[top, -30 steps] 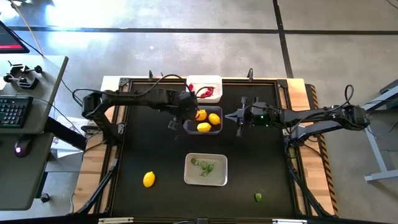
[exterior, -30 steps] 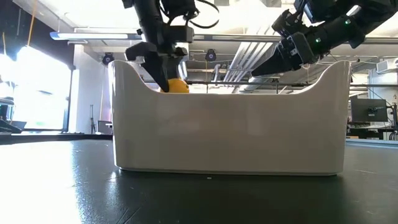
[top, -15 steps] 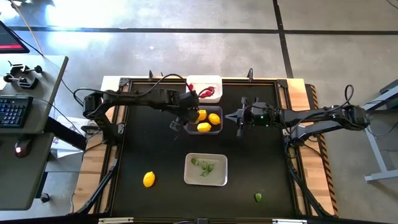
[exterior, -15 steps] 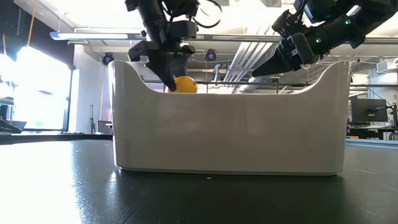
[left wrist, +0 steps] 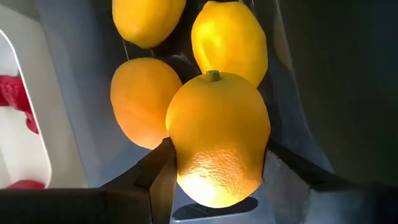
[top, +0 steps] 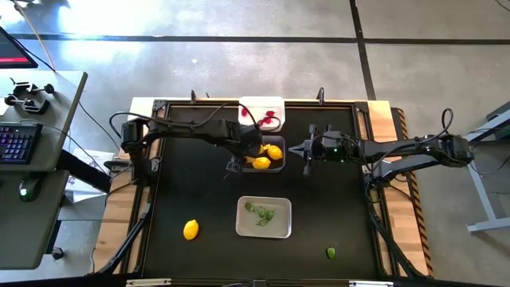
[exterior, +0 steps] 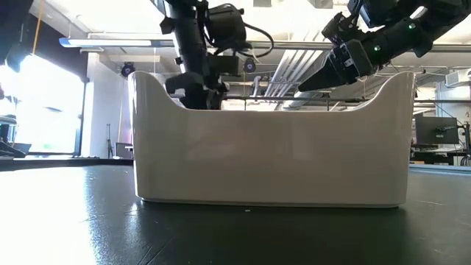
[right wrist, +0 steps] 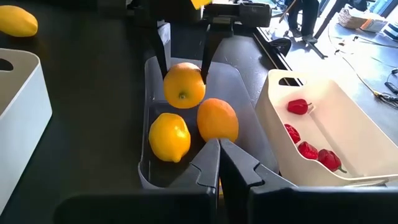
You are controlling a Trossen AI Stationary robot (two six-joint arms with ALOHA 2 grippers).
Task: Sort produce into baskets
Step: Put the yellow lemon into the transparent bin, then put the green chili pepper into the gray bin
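High view: three lemons (top: 190, 229), three baskets (top: 264, 218), two arms.

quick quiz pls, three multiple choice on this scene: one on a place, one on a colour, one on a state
1. Where is the loose lemon?
A. in the white basket
B. on the bare table
C. in the right claw

2. What colour are the pieces in the white basket?
A. red
B. green
C. blue

3. What is the left claw doing?
A. hanging open and empty
B. gripping an orange fruit over the clear basket
C. pressing on the table

Answers:
1 B: the loose lemon lies on the table, outside every basket.
2 A: the white basket holds red pieces.
3 B: the left claw has a finger on each side of the orange fruit above the clear basket.
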